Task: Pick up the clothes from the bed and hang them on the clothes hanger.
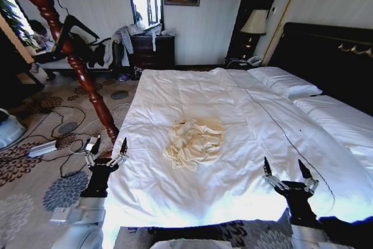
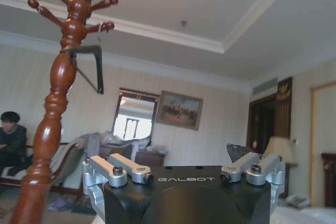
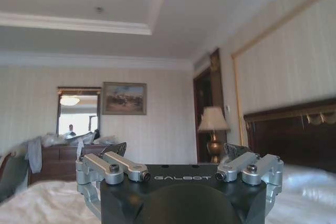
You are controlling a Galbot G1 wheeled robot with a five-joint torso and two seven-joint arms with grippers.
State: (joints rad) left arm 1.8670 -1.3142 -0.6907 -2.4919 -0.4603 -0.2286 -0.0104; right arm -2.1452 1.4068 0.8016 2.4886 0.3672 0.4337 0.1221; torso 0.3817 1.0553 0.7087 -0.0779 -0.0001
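Note:
The clothes [image 1: 195, 143], a cream shirt, lie crumpled in a heap near the middle of the bed [image 1: 233, 103], on its white duvet. My left gripper [image 1: 109, 146] hovers open at the bed's left edge, to the left of the shirt and apart from it. Over the bed's near right corner my right gripper [image 1: 285, 171] is open too, with nothing between its fingers. The black clothes hanger [image 1: 74, 27] hangs on the red-brown wooden coat stand [image 1: 78, 65] left of the bed. From the left wrist, the clothes hanger [image 2: 92, 66] hangs high on the coat stand [image 2: 55, 108].
Cables and a power strip [image 1: 42, 148] lie on the patterned carpet beside the stand. A dark dresser [image 1: 152, 51] draped with grey garments stands at the back wall. A lamp [image 1: 254, 23] and the dark headboard [image 1: 326, 56] are at the right, with white pillows [image 1: 285, 83].

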